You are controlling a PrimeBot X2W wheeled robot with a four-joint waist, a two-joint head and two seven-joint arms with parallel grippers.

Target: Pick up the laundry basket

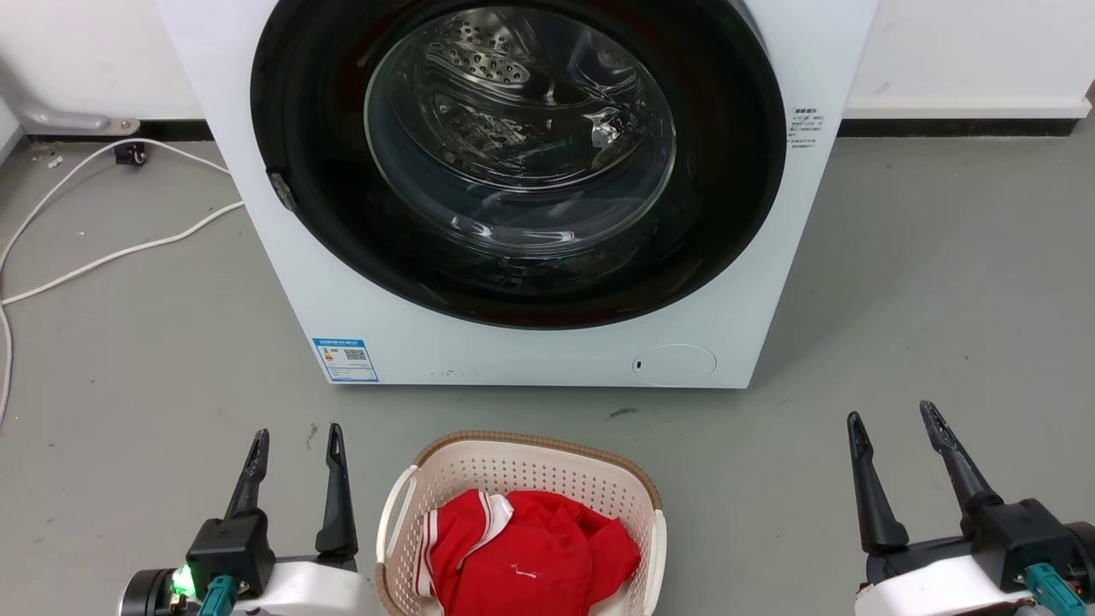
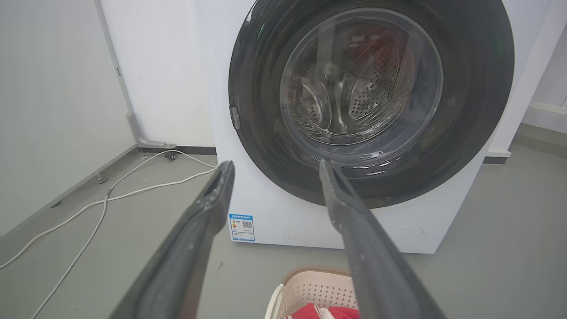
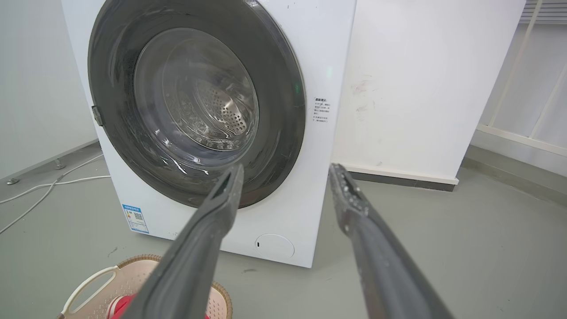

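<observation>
Laundry basket point(image 1: 530, 470), one, between left gripper point(image 1: 297, 432) and right gripper point(image 1: 890, 412), both released

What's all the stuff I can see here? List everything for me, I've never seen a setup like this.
washing machine: one, white with a dark round glass door, centre back
label: one, blue, machine's lower left front
laundry basket: one, cream with a brown rim, on the floor before the machine
garment: at least one, red with white trim, inside the basket
cable: count unclear, white, on the floor left of the machine
floor: grey
left gripper: one, dark jaws apart, just left of the basket
right gripper: one, dark jaws apart, well right of the basket
</observation>
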